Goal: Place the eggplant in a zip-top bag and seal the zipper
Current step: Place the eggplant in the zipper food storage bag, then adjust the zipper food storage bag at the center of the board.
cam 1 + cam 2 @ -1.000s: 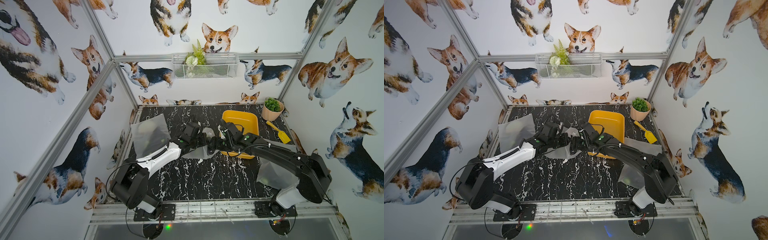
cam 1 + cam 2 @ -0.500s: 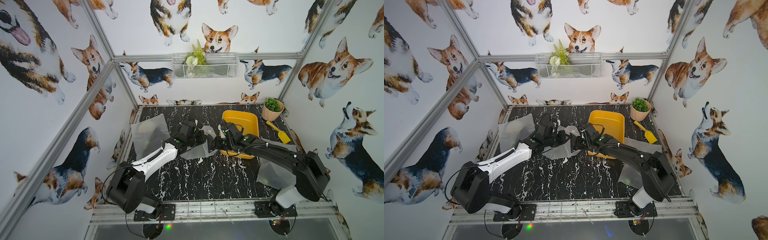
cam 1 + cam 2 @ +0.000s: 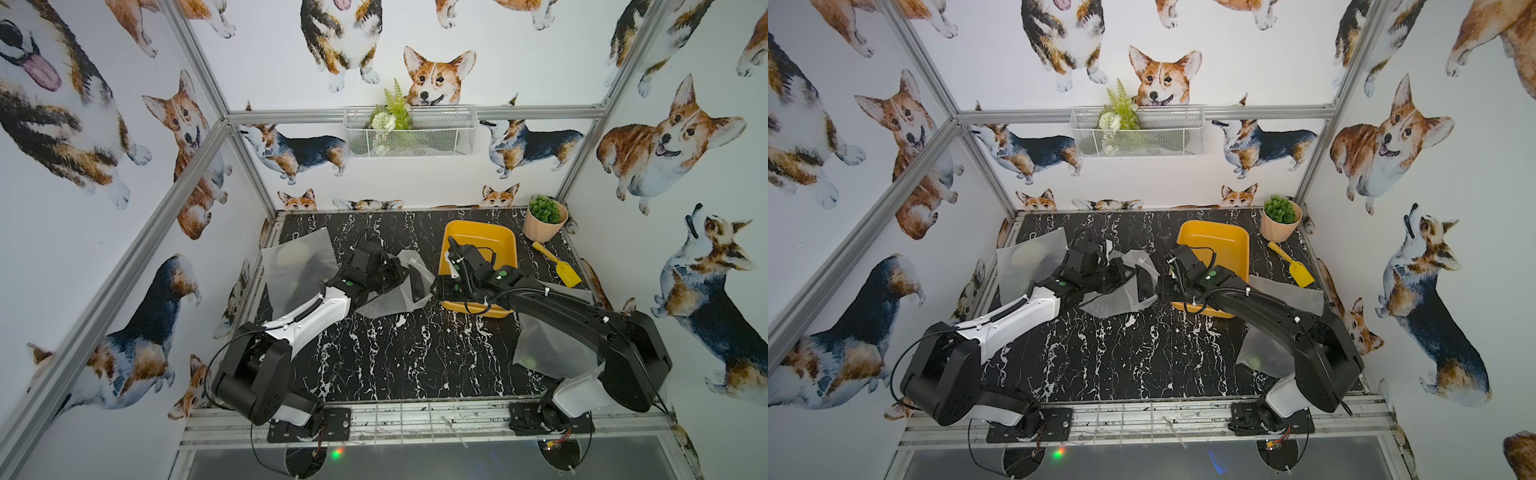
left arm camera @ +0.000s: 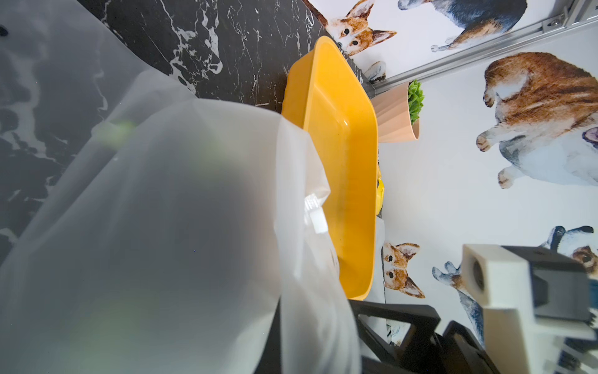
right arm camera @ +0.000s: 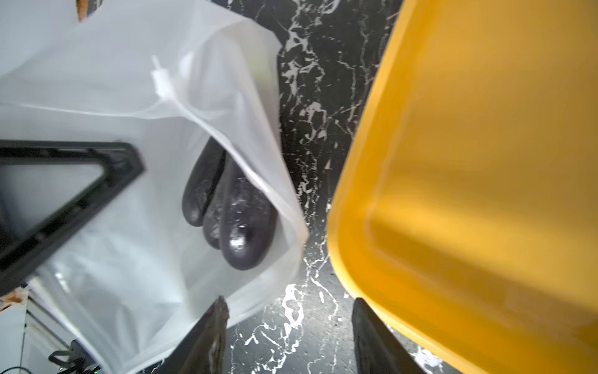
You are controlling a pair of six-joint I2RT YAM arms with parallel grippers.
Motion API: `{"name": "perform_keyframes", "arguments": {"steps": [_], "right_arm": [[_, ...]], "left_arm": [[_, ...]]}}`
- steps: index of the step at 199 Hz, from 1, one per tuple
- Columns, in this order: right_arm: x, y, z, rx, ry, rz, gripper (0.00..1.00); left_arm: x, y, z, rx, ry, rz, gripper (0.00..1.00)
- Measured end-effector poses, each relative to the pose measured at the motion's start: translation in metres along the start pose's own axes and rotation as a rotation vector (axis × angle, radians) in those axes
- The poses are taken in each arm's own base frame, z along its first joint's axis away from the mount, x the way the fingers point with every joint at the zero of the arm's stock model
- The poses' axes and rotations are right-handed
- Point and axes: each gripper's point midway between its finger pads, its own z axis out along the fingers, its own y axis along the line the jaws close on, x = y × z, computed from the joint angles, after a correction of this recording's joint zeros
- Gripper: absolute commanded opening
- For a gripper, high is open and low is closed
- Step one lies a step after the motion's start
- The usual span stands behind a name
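Tabletop (image 3: 395,353): left end effector (image 3: 402,272) clamps bag (image 3: 386,303), right end effector (image 5: 289,301) parted.

Left tool (image 3: 1130,275) pinches the frosted zip-top bag (image 3: 1119,302), dark eggplant (image 3: 1145,286) inside, right tool (image 3: 1159,288) just beside it.

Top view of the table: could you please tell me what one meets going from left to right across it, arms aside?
Flat frosted bag → zip-top bag holding the eggplant → yellow tray → potted plant. The yellow scoop and the crumpled bag overlap the plant's span, so they are omitted.
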Motion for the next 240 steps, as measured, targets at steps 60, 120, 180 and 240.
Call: {"name": "perform_keyframes", "arguments": {"steps": [60,120,180,240], "right_arm": [[-0.01,-0.003,0.018,-0.043,0.002,-0.034,0.5],[-0.025,0.021,0.027,-0.129,-0.011,-0.053,0.44],[-0.019,0.028,0.037,-0.17,0.024,-0.047,0.31],[-0.019,0.049,0.034,-0.211,0.018,-0.077,0.09]], "left_arm": [[-0.002,-0.007,-0.008,-0.009,0.004,0.061,0.0],[0.001,-0.003,-0.016,-0.042,0.012,0.105,0.0],[0.0,-0.008,-0.026,-0.045,0.008,0.139,0.0],[0.003,-0.006,-0.026,-0.088,0.048,0.201,0.0]]}}
